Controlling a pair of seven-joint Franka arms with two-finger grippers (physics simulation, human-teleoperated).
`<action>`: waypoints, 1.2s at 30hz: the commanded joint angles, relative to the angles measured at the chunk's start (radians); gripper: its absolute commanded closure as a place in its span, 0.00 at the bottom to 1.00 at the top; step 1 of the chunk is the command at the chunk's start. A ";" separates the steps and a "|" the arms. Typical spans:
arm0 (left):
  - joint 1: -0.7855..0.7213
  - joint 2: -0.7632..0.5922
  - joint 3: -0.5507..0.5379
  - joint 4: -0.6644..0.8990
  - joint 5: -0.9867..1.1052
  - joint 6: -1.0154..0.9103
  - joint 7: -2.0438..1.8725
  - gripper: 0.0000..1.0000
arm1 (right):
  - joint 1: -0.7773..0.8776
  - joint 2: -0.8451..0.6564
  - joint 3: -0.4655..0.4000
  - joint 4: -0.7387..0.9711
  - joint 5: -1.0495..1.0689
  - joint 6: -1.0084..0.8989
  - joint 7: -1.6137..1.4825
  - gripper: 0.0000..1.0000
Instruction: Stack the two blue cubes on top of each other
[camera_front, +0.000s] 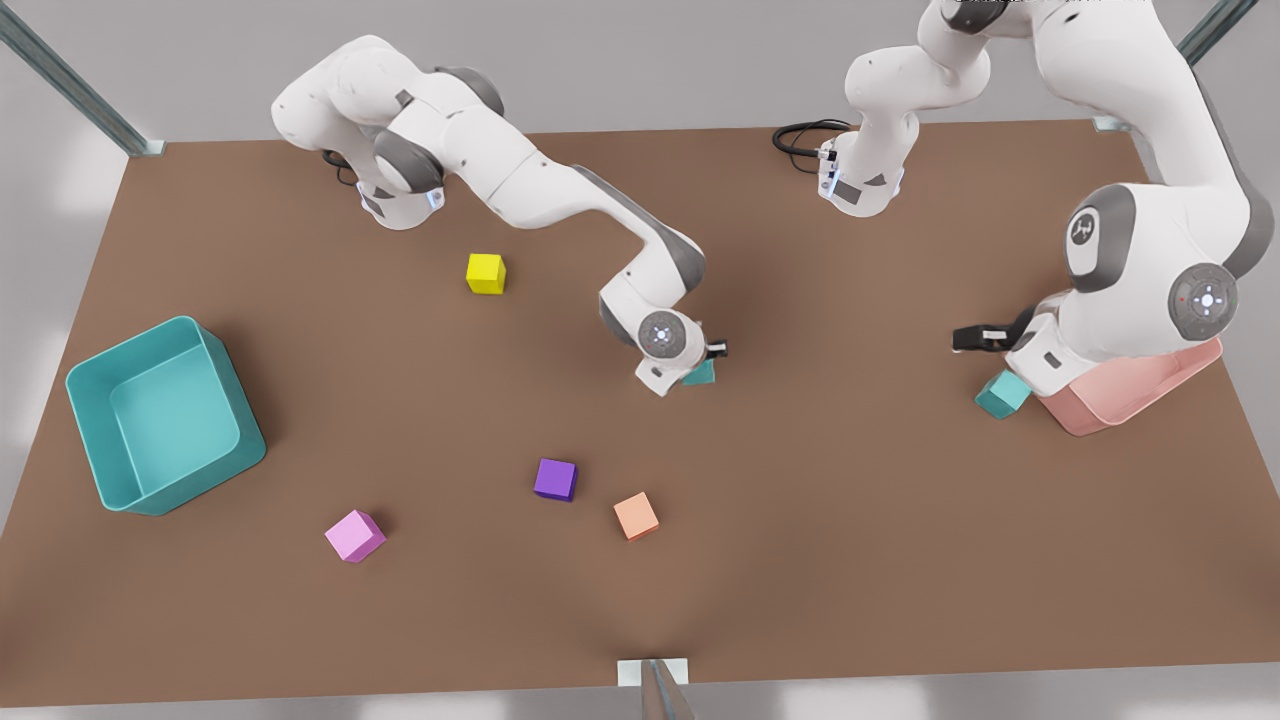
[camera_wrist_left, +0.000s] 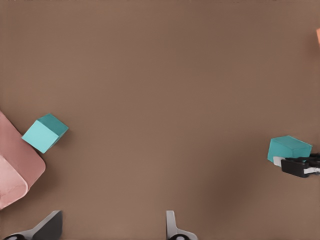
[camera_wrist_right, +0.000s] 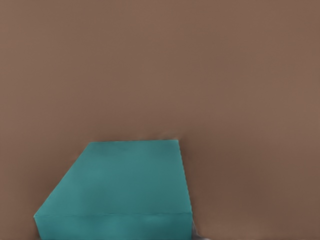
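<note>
One blue cube (camera_front: 703, 375) lies near the table's middle, partly hidden under my right gripper (camera_front: 688, 372), which is down low right at it. In the right wrist view this cube (camera_wrist_right: 120, 190) looms very close on the table. The left wrist view shows the same cube (camera_wrist_left: 288, 148) far off, with the right gripper's black parts (camera_wrist_left: 300, 166) beside it. The other blue cube (camera_front: 1003, 393) (camera_wrist_left: 45, 132) rests beside the pink bin (camera_wrist_left: 15, 170). The left arm (camera_front: 1100, 300) hovers over that bin, its gripper (camera_wrist_left: 112, 227) open and holding nothing.
A large teal bin (camera_front: 105, 440) stands at the front view's left. Loose on the table are a yellow cube (camera_front: 486, 273), a purple cube (camera_front: 555, 479), an orange cube (camera_front: 636, 515) and a pink cube (camera_front: 355, 535). The pink bin (camera_front: 1130, 395) sits at the front view's right.
</note>
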 joint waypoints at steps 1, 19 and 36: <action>0.012 0.022 -0.003 0.005 0.003 0.042 0.003 0.00 | 0.017 0.018 -0.007 0.005 -0.007 0.063 0.641 0.40; 0.221 0.206 0.126 -0.364 0.003 0.761 1.527 0.00 | -0.274 -0.194 0.004 -0.006 0.011 -0.423 0.314 0.00; 0.254 0.223 0.149 -0.458 0.000 0.729 1.388 0.00 | -0.622 -0.865 0.013 -0.337 -0.466 -0.699 -0.726 0.00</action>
